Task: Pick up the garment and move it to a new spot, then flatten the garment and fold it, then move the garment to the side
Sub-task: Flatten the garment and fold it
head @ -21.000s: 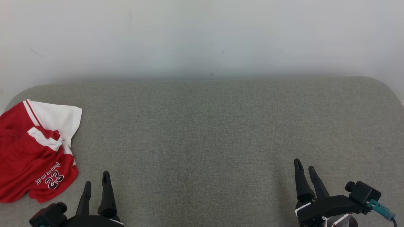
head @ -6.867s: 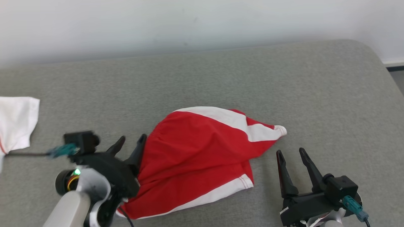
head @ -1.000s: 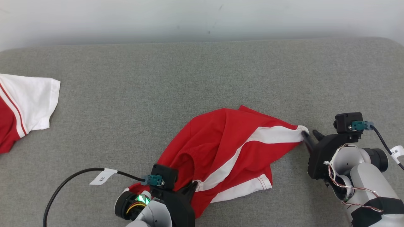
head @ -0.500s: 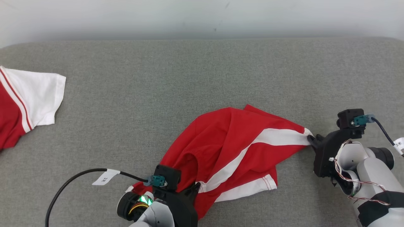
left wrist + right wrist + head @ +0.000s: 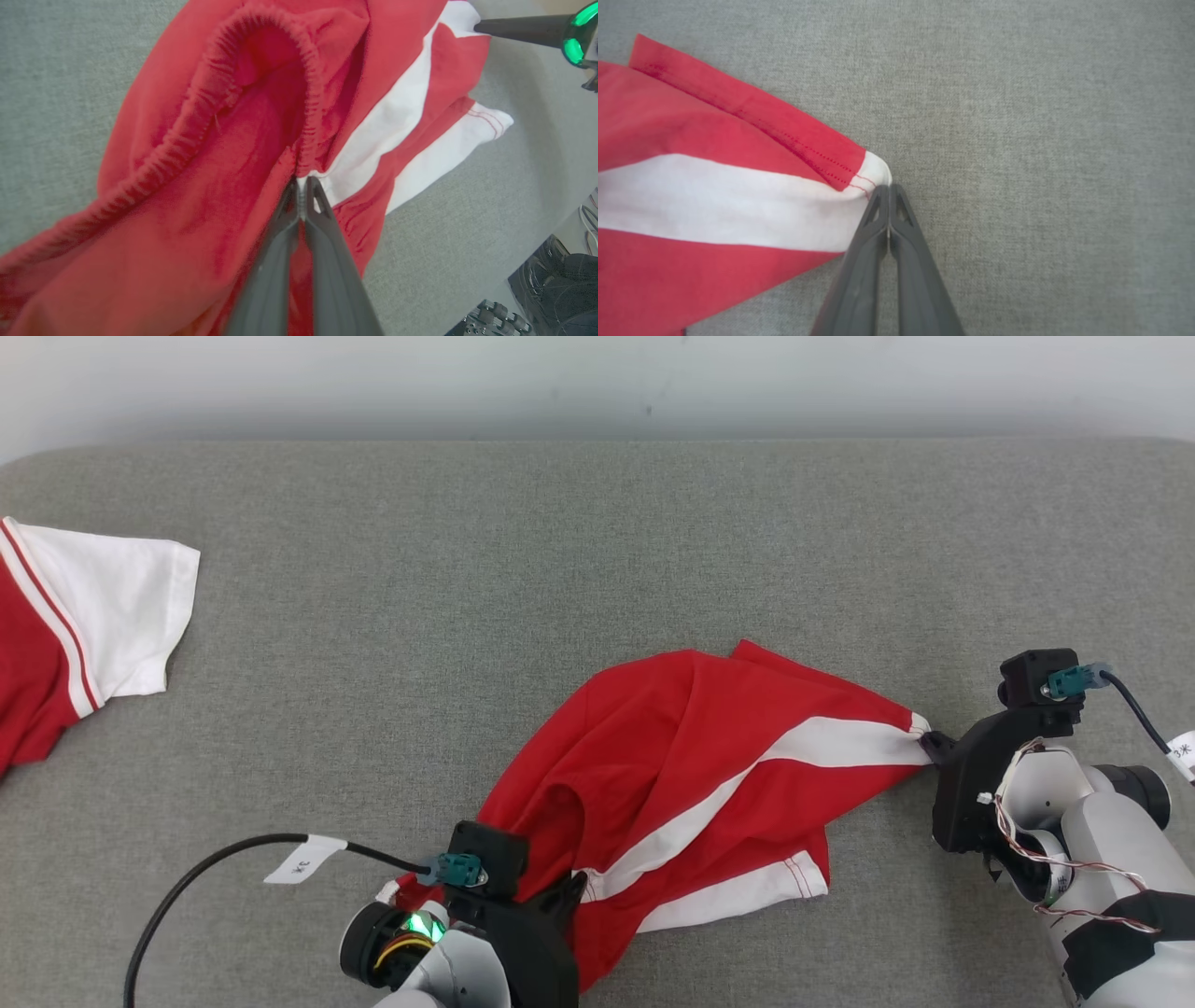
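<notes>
Right gripper (image 5: 888,186): fingers pressed together, tips pinching the white corner of the garment (image 5: 709,756), at the junction of white stripe and red hem. Arm coming in from the lower right of the head view, fingers pointing toward the robot's left. Corner lifted or resting on the surface: cannot tell.

Left gripper (image 5: 303,179): likewise closed, tips nipped on cloth just below the elastic waistband, beside the white stripe. Sits at the near edge of the garment, low centre in the head view. Green lamp lit on the wrist. Black cable (image 5: 187,877) with a white tag looping off to the left across the surface.

Garment: red shorts with white side stripes, crumpled, lying centre-right between the 2 grippers, drawn out toward the right one. Waistband gaping open in the left wrist view. 1 white-edged leg hem lying free on the near side.

Surface (image 5: 467,551): grey woven fabric, padded look, rounded far corners, even weave throughout.

Second garment (image 5: 84,607): red and white, at the far left edge of the surface, well apart from the shorts, cut off by the frame.

Wall (image 5: 560,383): plain, pale, directly behind the far edge of the surface, with a few small dark marks.
</notes>
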`<state>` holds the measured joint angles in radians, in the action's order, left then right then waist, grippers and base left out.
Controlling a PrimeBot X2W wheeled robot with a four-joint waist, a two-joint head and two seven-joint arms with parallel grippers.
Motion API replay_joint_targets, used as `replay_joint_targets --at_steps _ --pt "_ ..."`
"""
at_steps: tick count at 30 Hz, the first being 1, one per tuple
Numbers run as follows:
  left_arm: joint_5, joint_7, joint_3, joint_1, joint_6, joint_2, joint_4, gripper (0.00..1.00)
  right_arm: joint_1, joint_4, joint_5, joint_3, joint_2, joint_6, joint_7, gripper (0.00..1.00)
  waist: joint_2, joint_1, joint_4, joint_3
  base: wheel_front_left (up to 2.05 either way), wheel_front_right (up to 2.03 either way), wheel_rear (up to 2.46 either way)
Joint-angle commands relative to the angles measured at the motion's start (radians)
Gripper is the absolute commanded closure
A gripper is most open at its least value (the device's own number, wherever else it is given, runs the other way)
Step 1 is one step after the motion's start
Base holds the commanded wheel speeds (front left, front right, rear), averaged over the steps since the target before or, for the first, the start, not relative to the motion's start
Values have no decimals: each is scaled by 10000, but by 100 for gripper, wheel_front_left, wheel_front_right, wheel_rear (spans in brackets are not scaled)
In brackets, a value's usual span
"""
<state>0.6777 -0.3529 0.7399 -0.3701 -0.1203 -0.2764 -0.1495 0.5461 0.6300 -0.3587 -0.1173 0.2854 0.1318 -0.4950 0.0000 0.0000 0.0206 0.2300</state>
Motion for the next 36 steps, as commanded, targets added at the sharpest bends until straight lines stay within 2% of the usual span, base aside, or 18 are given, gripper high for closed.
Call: replay_joint_targets --at_steps 1,8,16,20,22,23,27,31,36 --pt "44 114 -46 -84 -24 -20 -12 100 -183 124 118 -54 -8 -22 -117 100 0 0 5 7 0 0 0" --pt "-75 1160 -575 -446 -79 89 206 100 68 -779 -212 162 -30 -22 1009 100 0 0 -22 -55 0 0 0" --pt "903 2753 -2159 -1250 307 428 1195 100 521 -2420 -1715 94 42 -22 2551 100 0 0 -178 -124 0 0 0" --pt "1677 2692 -3019 -2119 617 337 1611 100 1189 -3220 -2546 -143 89 -22 3071 100 0 0 -388 205 0 0 0" --pt "1879 2489 -3497 -2794 724 46 1698 100 1740 -3510 -2831 -365 128 -22 3264 100 0 0 -582 557 0 0 0" --pt "1879 2489 -3497 -2794 724 46 1698 100 1740 -3510 -2831 -365 128 -22 3264 100 0 0 -582 557 0 0 0" --pt "1844 2161 -4313 -4499 635 -574 1432 100 3300 -3463 -2982 -979 331 -22 3489 100 0 0 -972 1512 0 0 0" --pt "2135 2051 -5134 -6340 447 -782 1066 100 5177 -2799 -2813 -1286 256 -22 3843 100 0 0 -1265 2510 0 0 0" --pt "2241 2676 -5829 -8124 546 -656 304 100 7254 -1700 -1761 -1201 148 -22 5010 100 0 0 -1430 3212 0 0 0"
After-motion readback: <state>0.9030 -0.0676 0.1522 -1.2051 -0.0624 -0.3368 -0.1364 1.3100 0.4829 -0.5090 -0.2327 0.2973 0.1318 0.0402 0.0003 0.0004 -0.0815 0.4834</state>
